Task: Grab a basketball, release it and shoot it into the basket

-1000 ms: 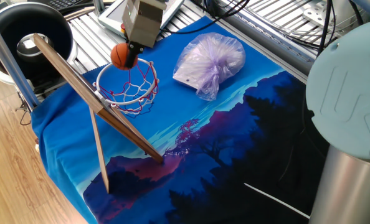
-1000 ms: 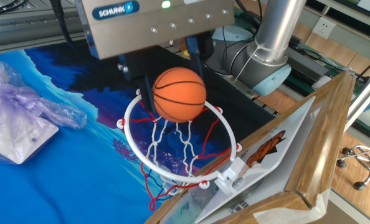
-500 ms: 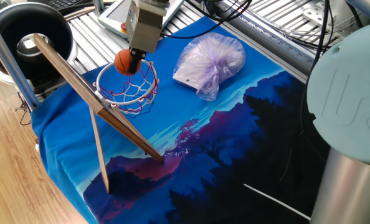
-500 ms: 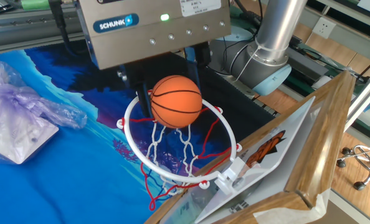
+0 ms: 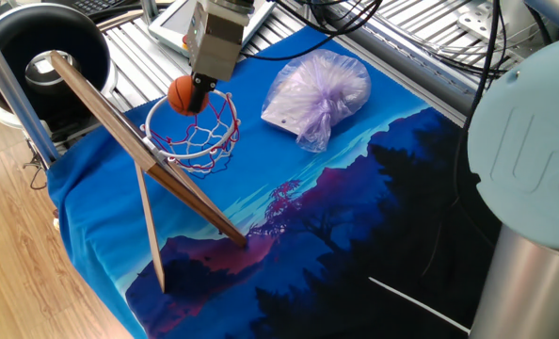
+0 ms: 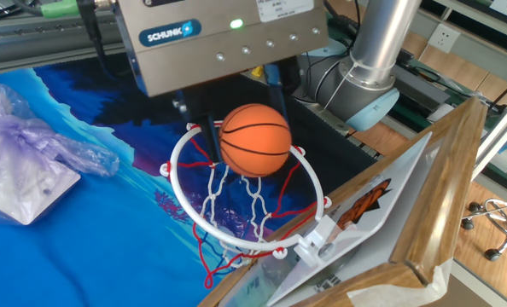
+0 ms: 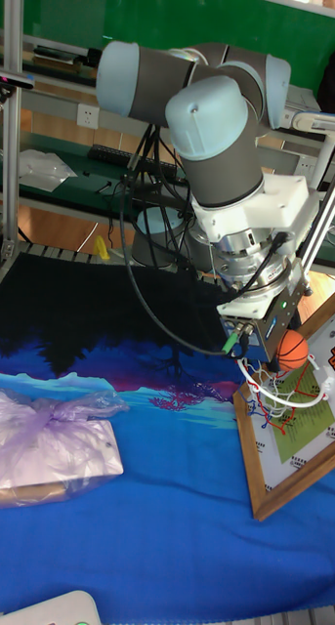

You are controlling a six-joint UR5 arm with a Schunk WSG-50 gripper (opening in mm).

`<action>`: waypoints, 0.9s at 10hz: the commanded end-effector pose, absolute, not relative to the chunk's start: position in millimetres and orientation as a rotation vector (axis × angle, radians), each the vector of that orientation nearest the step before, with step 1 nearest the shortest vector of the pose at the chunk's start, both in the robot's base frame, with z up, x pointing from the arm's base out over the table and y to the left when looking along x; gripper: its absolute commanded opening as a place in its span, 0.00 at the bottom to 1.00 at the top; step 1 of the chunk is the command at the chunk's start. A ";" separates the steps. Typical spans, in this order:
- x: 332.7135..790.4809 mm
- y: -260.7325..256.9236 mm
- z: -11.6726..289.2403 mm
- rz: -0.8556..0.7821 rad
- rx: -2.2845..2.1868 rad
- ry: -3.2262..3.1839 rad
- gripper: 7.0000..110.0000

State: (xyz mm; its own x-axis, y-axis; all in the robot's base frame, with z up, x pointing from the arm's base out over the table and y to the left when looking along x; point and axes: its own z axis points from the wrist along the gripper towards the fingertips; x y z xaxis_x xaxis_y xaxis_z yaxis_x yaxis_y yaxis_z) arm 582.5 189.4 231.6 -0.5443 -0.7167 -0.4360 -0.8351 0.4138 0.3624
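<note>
The orange basketball [image 6: 257, 143] hangs just above the red wire rim [image 6: 182, 200] of the basket, over the far side of the ring, away from the wooden backboard [image 6: 424, 196]. My gripper [image 6: 250, 126] is shut on the ball, its dark fingers [image 6: 212, 135] coming down behind it from the silver body. In one fixed view the basketball [image 5: 183, 95] sits at the rim's back edge, over the net [image 5: 197, 132]. The tall view shows the basketball [image 7: 293, 349] above the hoop [image 7: 284, 389], which lies tilted with its backboard [image 7: 302, 430] propped on the cloth.
A pale purple plastic bag [image 5: 317, 92] lies on the blue cloth beside the hoop. A big black round tub [image 5: 44, 45] and a metal post [image 5: 11, 89] stand behind the backboard. The arm's grey base [image 5: 534, 198] fills the near right corner.
The gripper and ball have come down a little and shifted slightly sideways over the ring. The ball stays held.
</note>
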 end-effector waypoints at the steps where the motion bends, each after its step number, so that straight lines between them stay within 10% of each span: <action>1: 583.6 202.0 245.7 0.883 -1.316 2.417 0.00; 9: 579.7 193.6 240.6 0.871 -1.339 2.449 0.00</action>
